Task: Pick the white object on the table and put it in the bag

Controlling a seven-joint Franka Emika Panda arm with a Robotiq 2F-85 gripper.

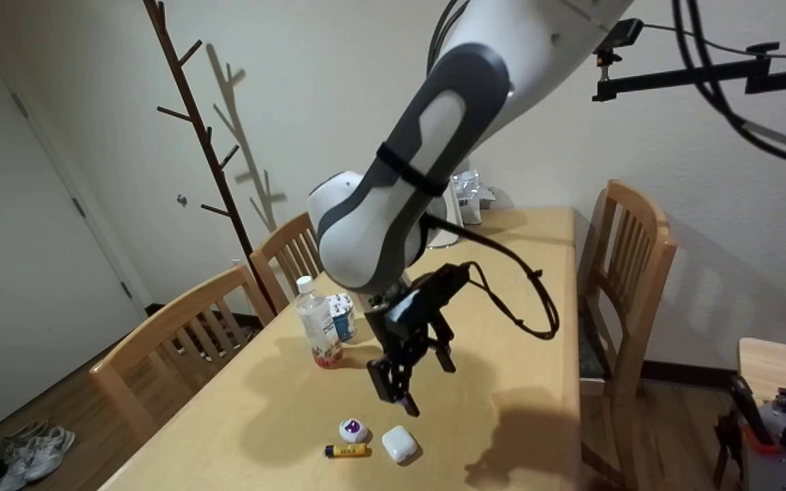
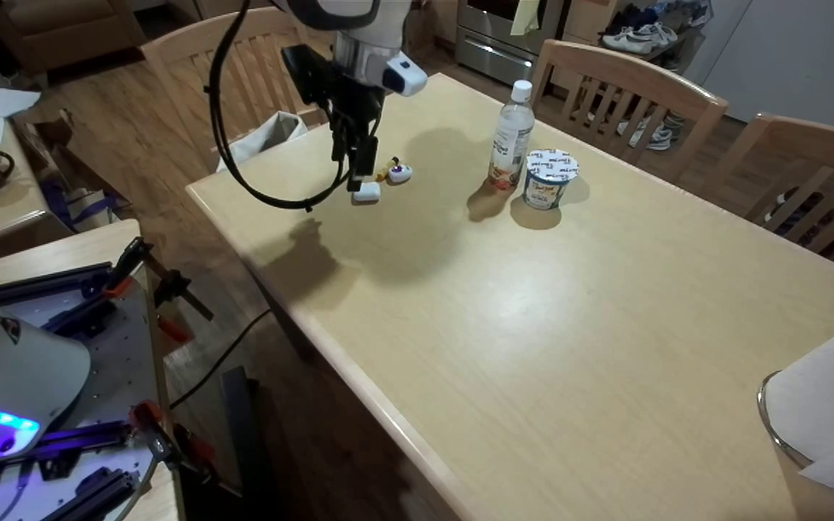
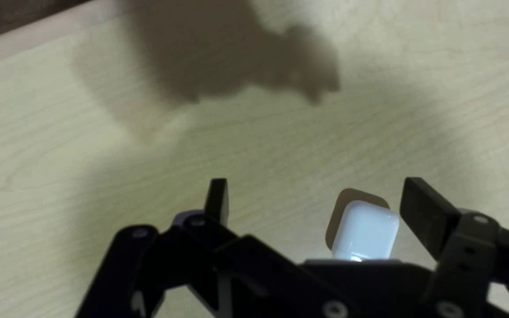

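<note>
pale wood table, plain wall behind. my fingers are spread wide, holding nothing, above the table. the white piece lies below on the table, apart from them; in wrist view it sits between, nearer the picture-right one, visible sides roughly across my closing line, lower end hidden. i'd judge: sidestep that way, then descend.
</note>
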